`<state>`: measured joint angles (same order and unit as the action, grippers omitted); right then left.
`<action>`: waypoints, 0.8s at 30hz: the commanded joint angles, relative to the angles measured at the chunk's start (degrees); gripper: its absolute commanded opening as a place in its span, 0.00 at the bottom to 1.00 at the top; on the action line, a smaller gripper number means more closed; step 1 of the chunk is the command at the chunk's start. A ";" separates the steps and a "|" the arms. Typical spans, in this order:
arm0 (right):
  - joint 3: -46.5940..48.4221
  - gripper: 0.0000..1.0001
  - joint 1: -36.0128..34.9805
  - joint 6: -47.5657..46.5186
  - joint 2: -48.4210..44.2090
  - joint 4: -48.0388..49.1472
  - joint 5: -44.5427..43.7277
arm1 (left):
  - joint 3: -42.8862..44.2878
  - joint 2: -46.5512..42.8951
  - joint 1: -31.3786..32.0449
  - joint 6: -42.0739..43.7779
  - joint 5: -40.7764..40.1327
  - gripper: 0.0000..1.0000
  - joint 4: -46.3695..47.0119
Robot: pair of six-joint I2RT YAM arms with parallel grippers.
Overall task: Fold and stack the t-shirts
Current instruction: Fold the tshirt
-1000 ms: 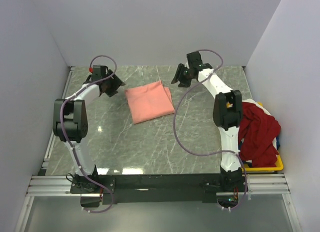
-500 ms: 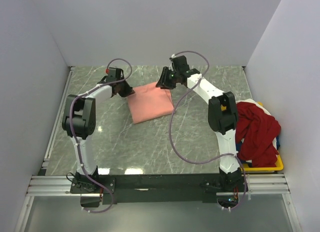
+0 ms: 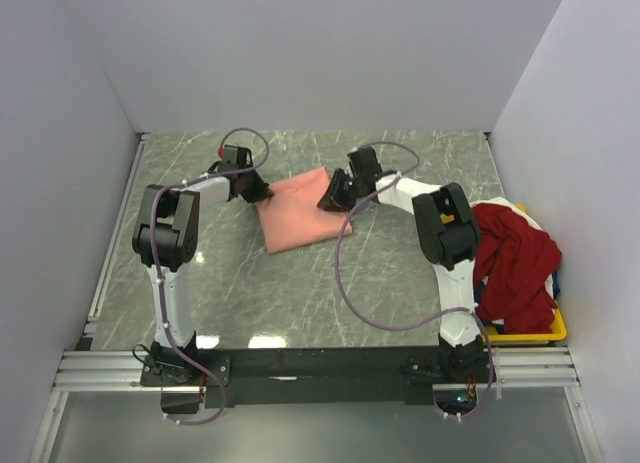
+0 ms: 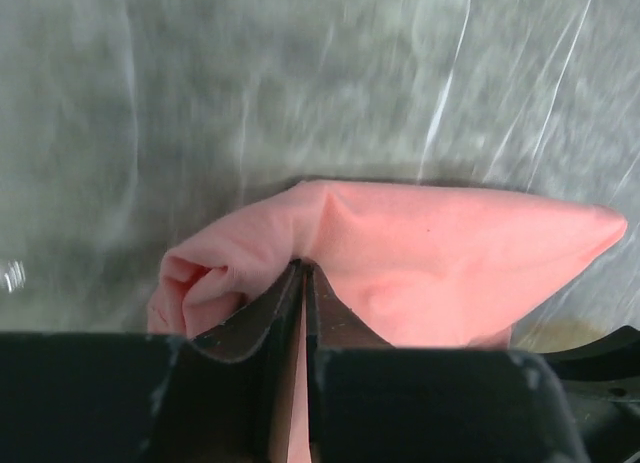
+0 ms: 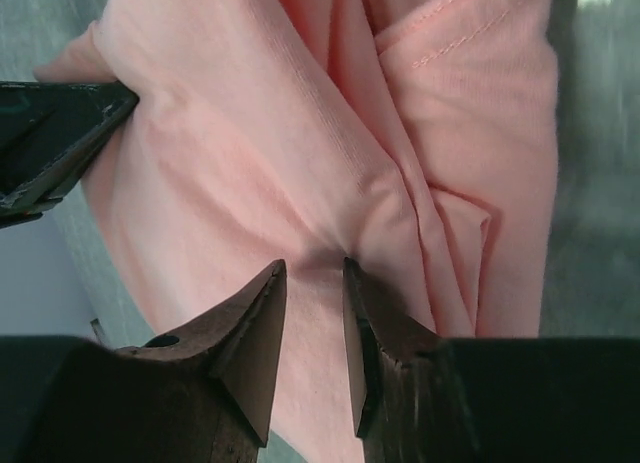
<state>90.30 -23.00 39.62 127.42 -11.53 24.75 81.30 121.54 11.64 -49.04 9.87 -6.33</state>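
We grip pink shirt [image 3: 300, 208], far-middle of table [image 3: 300, 293]: left fingers [image 4: 302, 271] clamped on its edge; right fingers [image 5: 312, 273] slightly apart, astride fold. Risk: right catches too few layers, fold sags when lifted.

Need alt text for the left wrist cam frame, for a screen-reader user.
The left gripper is pinched shut on a bunched edge of a pink shirt, seen close up from just behind its black jaws. The shirt lies on a grey marbled table, which fills the upper half and looks blurred.
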 commanded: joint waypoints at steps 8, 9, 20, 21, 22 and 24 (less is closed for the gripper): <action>-32.45 0.35 -3.36 2.57 -19.73 10.03 -2.34 | -22.22 -16.57 7.16 -4.92 -2.48 0.13 5.18; -34.47 0.35 -4.49 2.92 -21.49 10.91 -2.95 | -23.63 -18.07 7.87 -4.84 -3.01 0.13 5.27; -37.84 0.36 -9.95 4.07 -36.89 8.28 -9.37 | -28.47 -37.66 9.63 -2.20 -3.63 0.34 3.08; -36.79 0.36 -9.95 3.89 -36.54 7.15 -9.63 | -29.17 -38.82 9.72 -2.47 -3.28 0.33 2.99; -34.78 0.36 -9.95 3.46 -35.41 6.87 -9.55 | -30.66 -39.70 9.89 -2.64 -2.93 0.30 2.99; -33.01 0.36 -9.95 3.28 -34.00 7.48 -8.85 | -32.59 -41.72 10.16 -3.70 -2.49 0.22 3.68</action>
<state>53.06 -33.21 43.88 92.99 -3.95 17.52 51.46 82.67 21.28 -52.84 6.70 -3.05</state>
